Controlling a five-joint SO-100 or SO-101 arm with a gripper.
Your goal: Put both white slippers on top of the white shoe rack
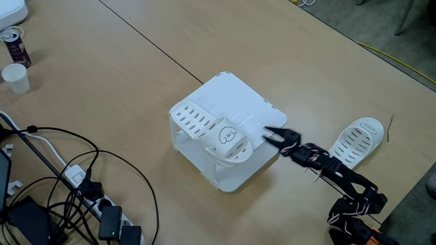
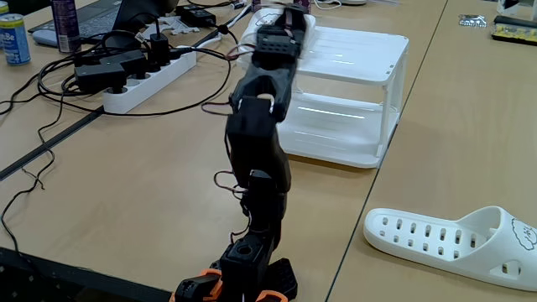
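The white shoe rack (image 1: pixel 238 102) stands mid-table. One white slipper (image 1: pixel 204 126) lies on its flat top along the near edge, the black cartoon face up. My gripper (image 1: pixel 268 135) hovers just right of that slipper's toe end, open, with nothing between its fingers. The second white slipper (image 1: pixel 357 139) lies on the table to the right of the rack, beyond my arm. From behind the arm (image 2: pixel 256 126), the rack (image 2: pixel 352 92) is ahead and this second slipper (image 2: pixel 453 243) lies at the lower right, slot holes up.
A power strip (image 2: pixel 143 84) and tangled black cables (image 1: pixel 75 184) cover the left of the table. A paper cup (image 1: pixel 15 77) and a can (image 1: pixel 15 44) stand at the far left. The table edge runs close on the right.
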